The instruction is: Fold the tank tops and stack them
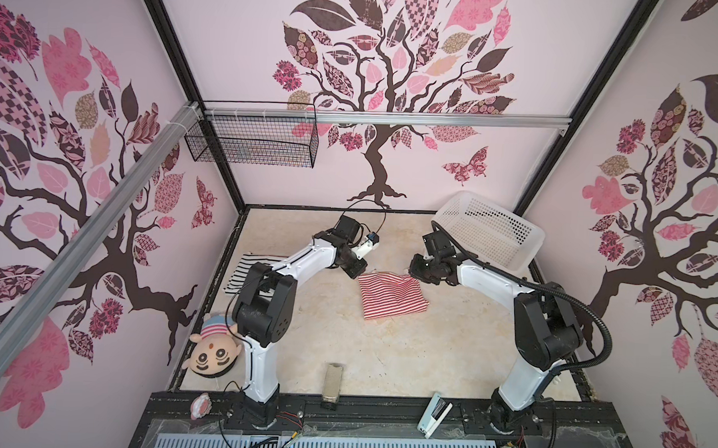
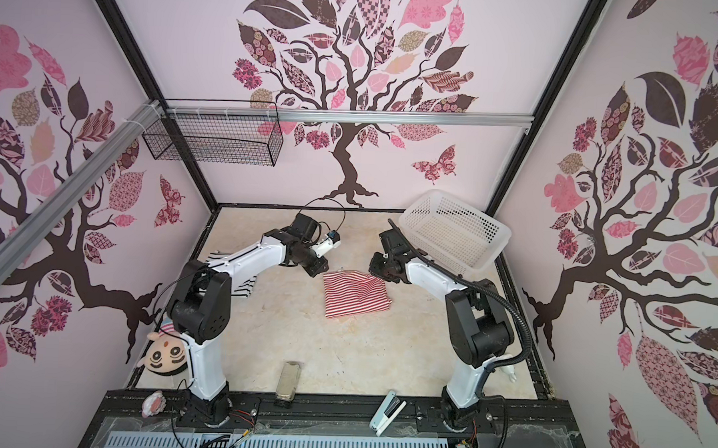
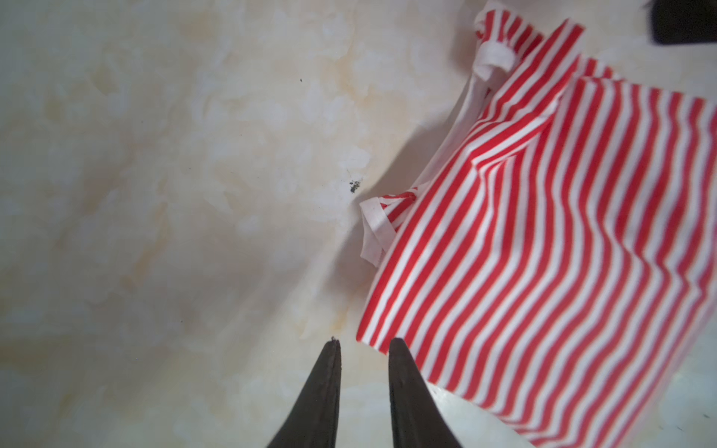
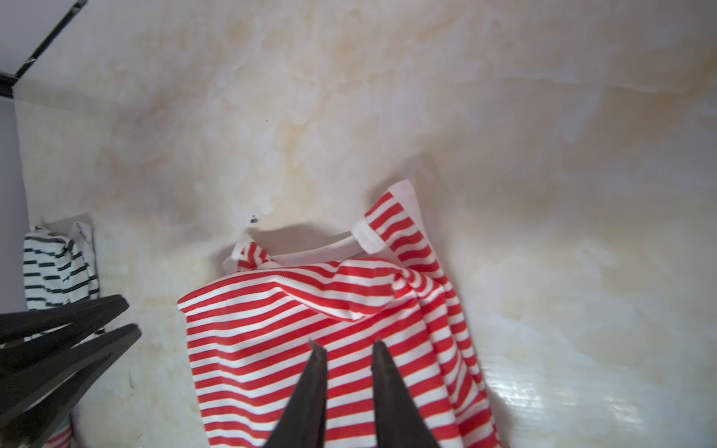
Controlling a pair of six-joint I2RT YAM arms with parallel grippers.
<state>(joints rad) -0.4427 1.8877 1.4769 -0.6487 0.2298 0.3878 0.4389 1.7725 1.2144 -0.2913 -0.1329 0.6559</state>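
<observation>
Worrying came first, because my two claws hung right by the red and white top (image 1: 391,297), and it was only loosely folded. If I pinched just the upper layer, the fold could open up when I lifted. The white straps poked out at the far edge and one was curled over, so they could flop loose or catch on a finger. The cloth was soft and had a bump in it, so it could sag and slide if I grabbed only one corner. My guess was that this top had to go onto the black and white top (image 1: 238,269). That one lay at the left side of the worktop (image 1: 384,359), well apart and partly hidden behind my left arm. A long carry like that could shake the fold apart, or I could set it down crooked.

My left claw (image 3: 364,343) was a little bit open with nothing in it. It hung just beside a corner of the red and white top, mostly over bare worktop, so shutting there could miss the cloth. My right claw (image 4: 347,345) was a little bit open too and held nothing. It hung over the striped cloth, near the bump. In both top views the claws sat at the far edge of that top, one by each far corner.
</observation>
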